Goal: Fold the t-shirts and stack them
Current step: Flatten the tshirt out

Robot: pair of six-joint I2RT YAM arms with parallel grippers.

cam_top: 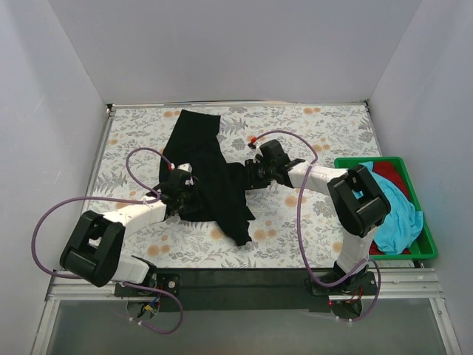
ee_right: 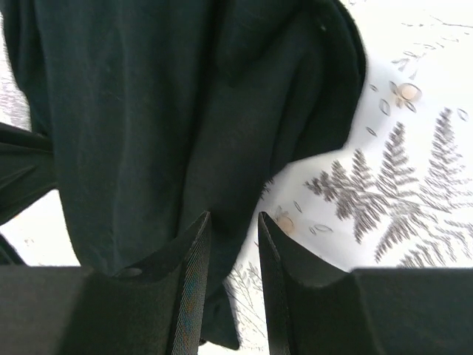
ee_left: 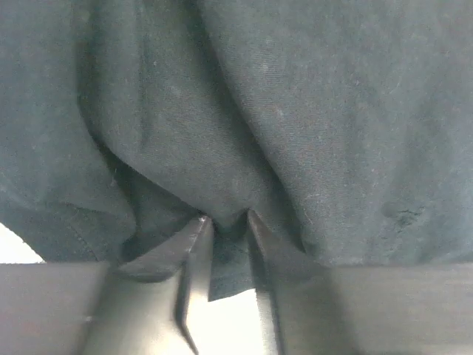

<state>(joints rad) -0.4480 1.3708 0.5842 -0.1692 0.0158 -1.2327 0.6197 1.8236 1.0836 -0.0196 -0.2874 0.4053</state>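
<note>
Two pinches starting: left gripper [ee_left: 225, 219] just closing on a fold of the black t-shirt [cam_top: 211, 174], right gripper still part open at its edge. Limp, light stuff, I'd grab hem corners instead.

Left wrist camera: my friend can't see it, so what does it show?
A wrinkled black t-shirt fills nearly the whole picture, bunched into soft folds. At the bottom, the robot's two fingers close on a small fold of the cloth between them.

A t-shirt [cam_top: 207, 163] lies on the table [cam_top: 325, 133]; tray [cam_top: 355, 160] sits right.
</note>
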